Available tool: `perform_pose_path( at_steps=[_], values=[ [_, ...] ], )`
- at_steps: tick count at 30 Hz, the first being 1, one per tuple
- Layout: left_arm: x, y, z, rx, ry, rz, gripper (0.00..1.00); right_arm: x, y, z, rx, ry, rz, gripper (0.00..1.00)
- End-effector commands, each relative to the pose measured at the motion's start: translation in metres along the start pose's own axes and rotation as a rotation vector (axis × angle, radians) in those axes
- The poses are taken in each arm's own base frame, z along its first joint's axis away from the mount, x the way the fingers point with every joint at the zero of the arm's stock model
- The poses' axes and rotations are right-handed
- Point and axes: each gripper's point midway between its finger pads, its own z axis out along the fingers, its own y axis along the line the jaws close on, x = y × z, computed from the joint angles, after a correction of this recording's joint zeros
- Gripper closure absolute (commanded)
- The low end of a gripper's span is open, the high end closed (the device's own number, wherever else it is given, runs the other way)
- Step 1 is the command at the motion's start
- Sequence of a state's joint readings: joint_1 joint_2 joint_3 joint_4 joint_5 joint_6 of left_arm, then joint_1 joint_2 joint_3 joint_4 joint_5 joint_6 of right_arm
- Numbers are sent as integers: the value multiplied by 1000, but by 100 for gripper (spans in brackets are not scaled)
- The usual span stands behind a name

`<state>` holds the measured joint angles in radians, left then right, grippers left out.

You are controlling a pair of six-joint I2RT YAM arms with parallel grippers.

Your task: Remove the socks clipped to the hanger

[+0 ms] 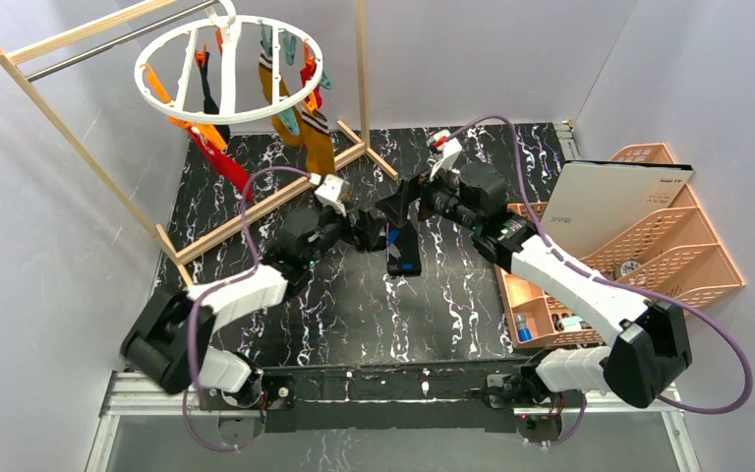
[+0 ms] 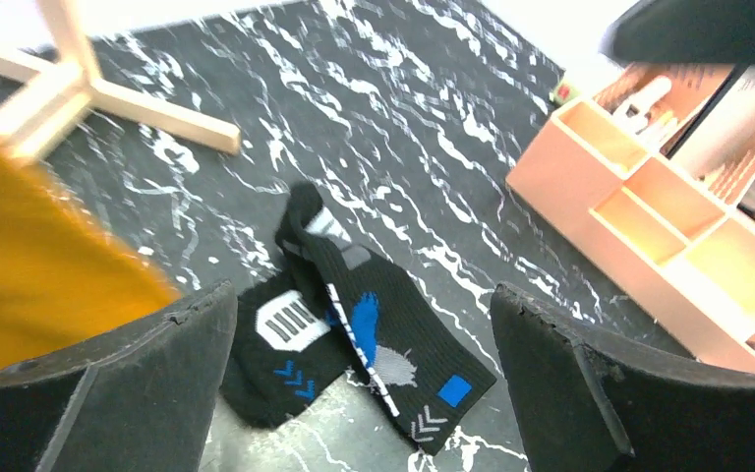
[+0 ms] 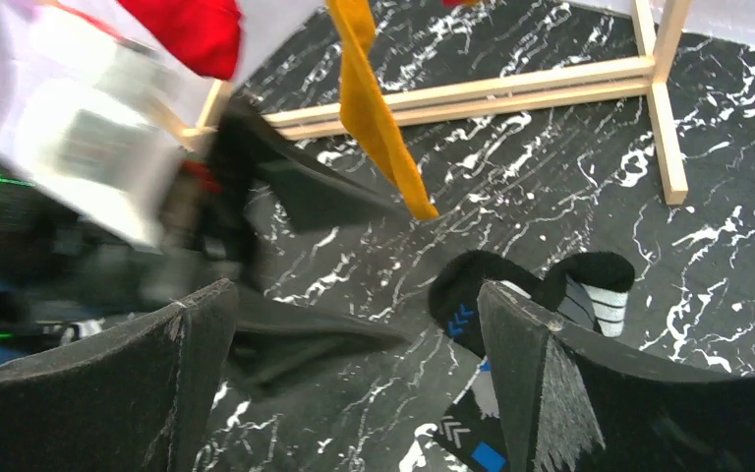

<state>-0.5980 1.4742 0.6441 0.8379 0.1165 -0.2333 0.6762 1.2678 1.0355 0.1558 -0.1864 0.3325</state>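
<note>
Two black socks [image 2: 374,339] overlapping on table [image 2: 403,118]; hanging mustard sock [image 2: 29,265] blurred, cropped.

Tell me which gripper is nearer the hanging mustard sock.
Left. The left gripper has the mustard sock close beside it; the right gripper faces it from farther back.

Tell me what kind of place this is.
Probably a lab test cell staged for laundry chores: plain walls box in a marbled table, and a clip hanger with socks hangs from a wooden rack.
</note>
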Motion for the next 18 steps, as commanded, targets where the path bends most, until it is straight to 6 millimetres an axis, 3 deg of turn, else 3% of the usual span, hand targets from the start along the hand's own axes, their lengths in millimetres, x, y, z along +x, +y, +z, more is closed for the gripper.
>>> perform_pose_path(
  at_steps=[1,4,7,10,13,18],
  values=[
    [-30,19,-46,-151,-18,99,2,17,-22,20,53,0,-55,2],
    [-54,27,-79,-230,-44,144,2,18,-28,36,46,-36,-64,9],
    [-65,38,-99,-293,-55,206,2,11,-26,60,8,-44,-67,17],
    [-71,51,-108,-340,-52,267,2,4,-17,87,-67,-55,-65,28],
    [-85,61,-113,-366,-95,247,2,3,-15,111,-110,-64,-60,30],
    [-106,102,-128,-437,-122,168,2,3,-6,141,-193,-76,-73,31]
  ],
)
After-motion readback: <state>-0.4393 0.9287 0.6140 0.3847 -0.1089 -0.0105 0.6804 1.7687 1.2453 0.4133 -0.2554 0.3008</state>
